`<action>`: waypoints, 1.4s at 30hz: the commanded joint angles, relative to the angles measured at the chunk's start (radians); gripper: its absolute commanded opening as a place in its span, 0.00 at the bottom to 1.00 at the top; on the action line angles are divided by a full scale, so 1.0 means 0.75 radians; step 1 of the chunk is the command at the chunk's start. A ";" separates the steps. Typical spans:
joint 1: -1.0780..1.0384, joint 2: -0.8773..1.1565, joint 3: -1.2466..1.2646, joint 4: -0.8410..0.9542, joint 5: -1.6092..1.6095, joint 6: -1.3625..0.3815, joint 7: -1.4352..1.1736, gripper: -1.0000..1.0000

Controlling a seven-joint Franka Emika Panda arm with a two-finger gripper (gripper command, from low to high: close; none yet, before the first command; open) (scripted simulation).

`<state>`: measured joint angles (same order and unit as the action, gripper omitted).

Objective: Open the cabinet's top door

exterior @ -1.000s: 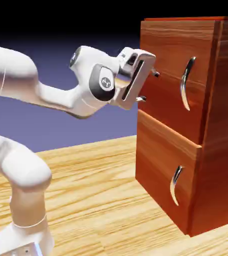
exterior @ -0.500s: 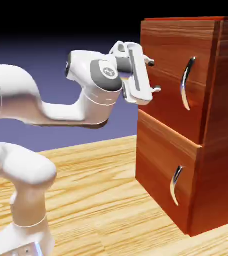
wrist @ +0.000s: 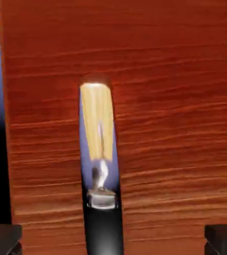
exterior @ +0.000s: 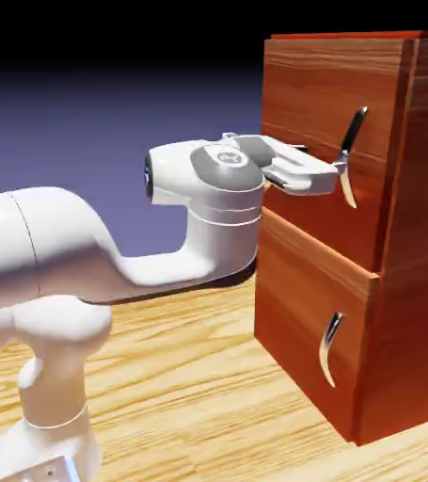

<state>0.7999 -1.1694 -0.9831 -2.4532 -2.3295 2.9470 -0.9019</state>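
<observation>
Exterior view: end effector (exterior: 335, 169) wide open at top door's (exterior: 313, 141) handle (exterior: 350, 160); no legible writing

We see the white arm reaching level to the cabinet (exterior: 349, 235) on the worktop (exterior: 180, 377), its gripper (exterior: 335, 169) spread at the top door's (exterior: 321, 160) silver handle (exterior: 351, 155).

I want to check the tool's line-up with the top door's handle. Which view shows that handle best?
The hand view: the handle runs upright, large and centred, between the tool's open finger tips. The exterior view shows the handle small and side-on, its middle partly hidden by the tool.
</observation>
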 commanded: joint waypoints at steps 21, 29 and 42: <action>-0.334 -0.137 0.474 -0.396 0.261 -0.551 0.102 0.00; -0.498 -0.287 0.861 -0.587 0.632 -0.807 0.065 0.00; -0.515 -0.363 1.489 -0.649 1.234 -1.241 0.051 0.00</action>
<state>0.4135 -1.4417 0.1334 -2.9398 -1.4045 2.0150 -0.8638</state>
